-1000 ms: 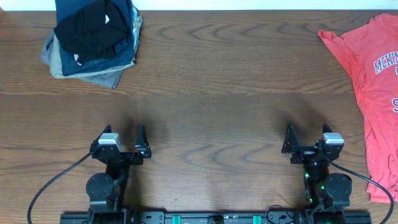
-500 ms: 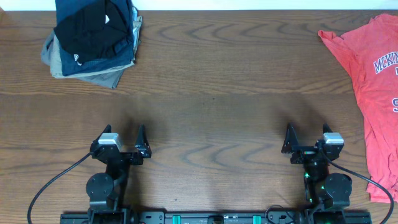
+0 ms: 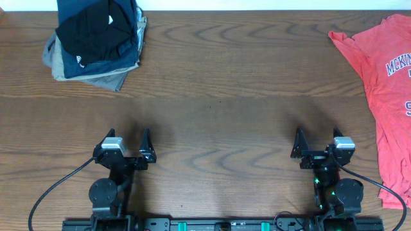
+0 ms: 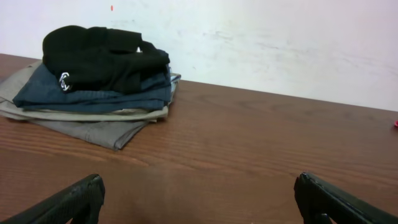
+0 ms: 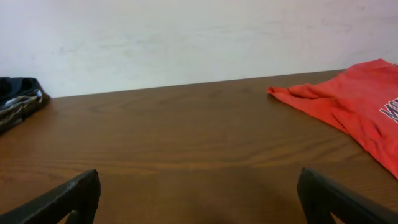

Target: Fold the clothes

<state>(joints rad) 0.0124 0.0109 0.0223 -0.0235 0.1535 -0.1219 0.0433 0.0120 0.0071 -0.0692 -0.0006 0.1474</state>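
The clothes, a coral-red T-shirt (image 3: 385, 96) with navy lettering, lie spread at the table's right edge, partly cut off by the frame. In the right wrist view the T-shirt (image 5: 354, 106) shows at the far right. My right gripper (image 3: 316, 141) hovers open near the front edge, left of the shirt and apart from it, with nothing between its fingers (image 5: 323, 196). My left gripper (image 3: 128, 142) stands open at the front left, far from the shirt, with bare wood between its fingers (image 4: 78, 199).
A stack of folded black, navy and grey-khaki garments (image 3: 96, 38) sits at the back left corner; the same stack (image 4: 93, 81) shows in the left wrist view. A white wall borders the wooden table (image 3: 218, 96) behind. Cables trail from the cameras on both wrists.
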